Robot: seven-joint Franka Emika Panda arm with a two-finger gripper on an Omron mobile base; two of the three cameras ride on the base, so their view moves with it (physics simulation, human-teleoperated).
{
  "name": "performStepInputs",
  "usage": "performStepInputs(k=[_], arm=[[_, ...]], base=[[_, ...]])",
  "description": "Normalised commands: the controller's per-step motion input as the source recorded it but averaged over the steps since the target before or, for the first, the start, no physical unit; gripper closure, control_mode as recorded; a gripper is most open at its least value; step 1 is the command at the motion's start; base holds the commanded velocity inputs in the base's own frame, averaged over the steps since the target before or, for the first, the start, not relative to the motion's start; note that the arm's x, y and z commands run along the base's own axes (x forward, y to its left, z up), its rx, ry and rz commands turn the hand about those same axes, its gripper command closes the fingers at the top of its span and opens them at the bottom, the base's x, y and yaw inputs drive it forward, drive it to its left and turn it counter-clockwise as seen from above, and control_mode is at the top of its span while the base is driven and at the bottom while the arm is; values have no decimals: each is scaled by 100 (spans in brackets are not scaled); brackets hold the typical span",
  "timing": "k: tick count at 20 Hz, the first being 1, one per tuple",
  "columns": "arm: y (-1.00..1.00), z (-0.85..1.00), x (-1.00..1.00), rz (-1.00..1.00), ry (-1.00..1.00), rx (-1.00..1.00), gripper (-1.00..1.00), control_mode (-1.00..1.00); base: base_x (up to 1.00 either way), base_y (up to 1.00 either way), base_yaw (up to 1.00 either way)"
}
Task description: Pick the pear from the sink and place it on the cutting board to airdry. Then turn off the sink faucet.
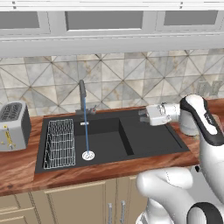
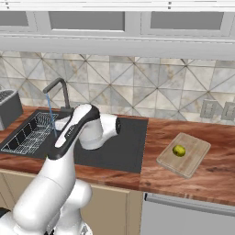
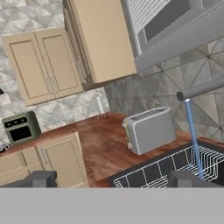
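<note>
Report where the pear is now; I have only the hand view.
Observer: The pear lies on the cutting board, on the counter right of the sink.
Operator: Place the gripper against the faucet for me.
Observer: The gripper hangs over the sink's drainboard, to the right of the faucet.
Operator: Find me the lever.
Observer: A small grey lever sits at the faucet's base, on the side toward the gripper.

White wire rack (image 1: 59, 143) crowds the sink's (image 1: 144, 135) left.
</note>
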Motion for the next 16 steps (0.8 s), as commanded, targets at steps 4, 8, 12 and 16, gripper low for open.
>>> performStepInputs(k=[4,8,12,16], arm=[[9,-6,36,0,1,0,-100,-100],[8,-12,22,0,0,0,-100,-100],[21,-16,22,0,0,0,-100,-100],[26,-9,20,0,0,0,-100,-100]], base=[[0,0,0],[0,0,0],[0,0,0],[0,0,0]])
